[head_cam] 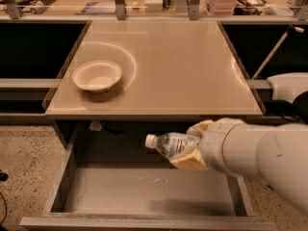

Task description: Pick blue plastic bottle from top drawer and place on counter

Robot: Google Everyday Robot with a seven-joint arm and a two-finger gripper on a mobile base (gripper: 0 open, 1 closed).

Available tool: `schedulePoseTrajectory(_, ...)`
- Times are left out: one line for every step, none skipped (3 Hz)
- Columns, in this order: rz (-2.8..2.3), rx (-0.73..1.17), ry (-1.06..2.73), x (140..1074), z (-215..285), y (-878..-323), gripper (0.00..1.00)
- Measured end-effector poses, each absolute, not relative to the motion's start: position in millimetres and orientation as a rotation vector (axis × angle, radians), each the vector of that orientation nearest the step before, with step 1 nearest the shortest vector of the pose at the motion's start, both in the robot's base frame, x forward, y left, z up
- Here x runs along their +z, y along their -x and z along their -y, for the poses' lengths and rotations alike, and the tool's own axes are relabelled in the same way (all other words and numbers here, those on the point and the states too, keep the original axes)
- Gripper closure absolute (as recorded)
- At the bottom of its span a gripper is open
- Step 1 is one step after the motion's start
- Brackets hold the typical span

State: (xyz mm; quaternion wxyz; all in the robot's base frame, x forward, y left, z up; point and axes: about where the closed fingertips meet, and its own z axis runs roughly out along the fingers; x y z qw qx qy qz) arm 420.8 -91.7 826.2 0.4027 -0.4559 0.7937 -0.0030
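The blue plastic bottle [171, 143] is a small clear bottle with a white cap pointing left. It lies sideways in my gripper [195, 146], whose yellowish fingers are shut on its body, one above and one below. The bottle hangs in the air above the open top drawer [144, 191], just below the front edge of the counter [168, 66]. My white arm comes in from the lower right. The drawer floor under the bottle is bare grey metal.
A white bowl [96, 75] sits on the left part of the counter. Dark side shelves flank the counter left and right. A white and black office chair shows at the right edge. Clutter lies behind the posts at the back.
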Motion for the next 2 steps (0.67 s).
schedulePoseTrajectory(-1.992, -0.074, 1.111, 894.2, 105.0, -450.1, 1.0)
schedulePoseTrajectory(-1.967, -0.126, 1.074, 926.8, 107.2, -462.6, 1.0)
